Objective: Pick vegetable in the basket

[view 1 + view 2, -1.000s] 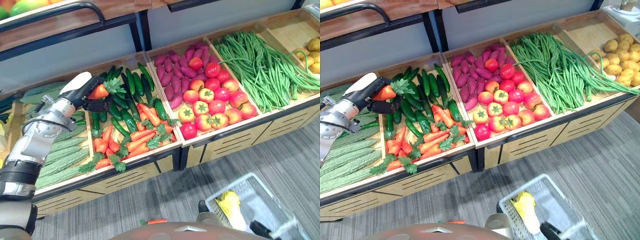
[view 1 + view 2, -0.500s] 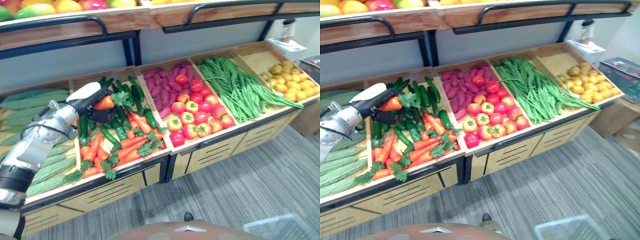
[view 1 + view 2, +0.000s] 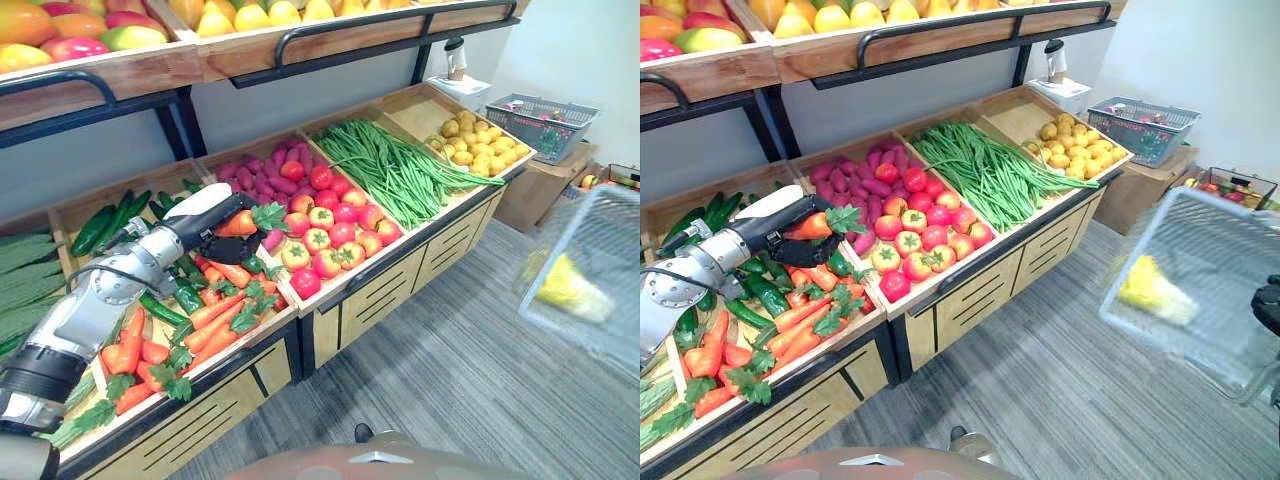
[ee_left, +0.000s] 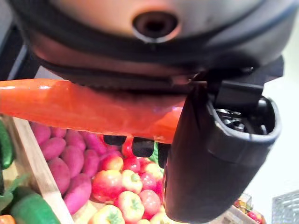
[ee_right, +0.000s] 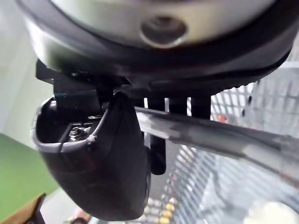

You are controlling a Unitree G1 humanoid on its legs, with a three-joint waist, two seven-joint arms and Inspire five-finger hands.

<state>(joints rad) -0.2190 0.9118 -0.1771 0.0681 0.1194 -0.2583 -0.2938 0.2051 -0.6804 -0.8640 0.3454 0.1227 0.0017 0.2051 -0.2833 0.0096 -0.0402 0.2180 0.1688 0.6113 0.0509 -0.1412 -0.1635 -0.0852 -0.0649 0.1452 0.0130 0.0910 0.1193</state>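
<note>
Holding: the left hand [image 3: 205, 228] has its thumb and fingers [image 4: 142, 145] curled round a long orange carrot with a green leafy top [image 3: 238, 224], pinching it against the palm.
Carrot's place: in the air above the wooden display crate [image 3: 75, 205], well apart from the basket.
Right hand [image 5: 107, 158]: fingers hooked round the grey bar handle [image 5: 210, 137] of the pale mesh basket [image 3: 1230, 260], which holds a yellow item [image 3: 1152, 290].
Handling: probably light and stiff, with smooth skin that could slide; the leaves look soft and would give a poor hold.
Best grip: across the thick mid-body, as it is now.
Next: carry it over the basket's open top.
</note>
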